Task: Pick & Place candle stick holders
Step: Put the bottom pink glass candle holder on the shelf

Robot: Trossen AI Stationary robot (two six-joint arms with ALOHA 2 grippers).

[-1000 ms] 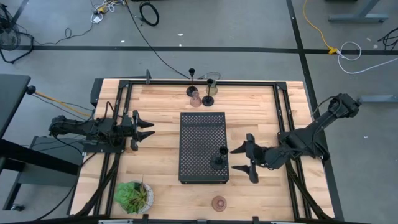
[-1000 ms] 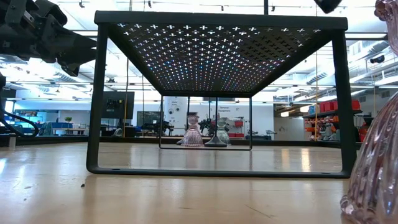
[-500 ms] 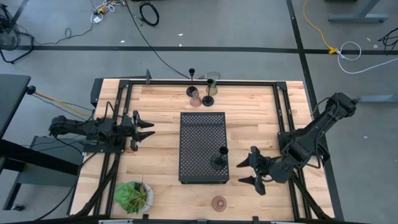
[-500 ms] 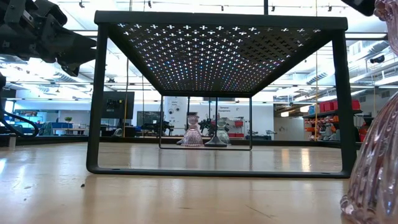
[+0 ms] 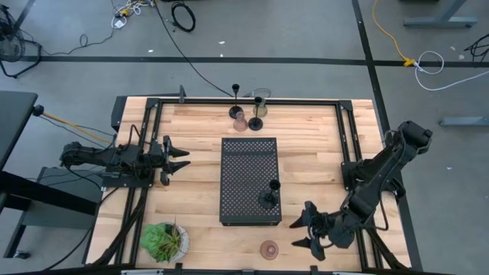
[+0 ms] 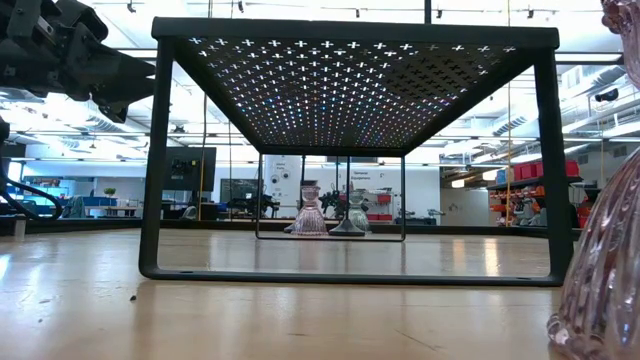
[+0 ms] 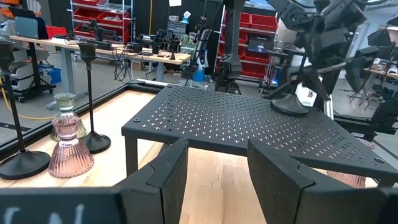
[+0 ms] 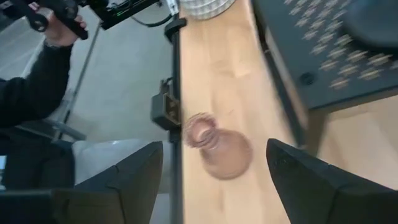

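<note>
Clearly nearer, the right tool [image 5: 307, 229], jaws wide and empty, lies at lower right of the high view; the brownish holder [image 5: 269, 248] stands upright on the surface [image 5: 199, 137] just left of it, near the bottom edge. The left tool [image 5: 177, 159] waits half-open, empty, at mid-left.

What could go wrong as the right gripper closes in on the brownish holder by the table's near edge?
The brownish holder stands close to the table edge; a nudge from the open right gripper might tip or roll it off. The black stemmed holder stands on the tray near its corner on that arm's side, where an elbow swing could topple it.
</note>
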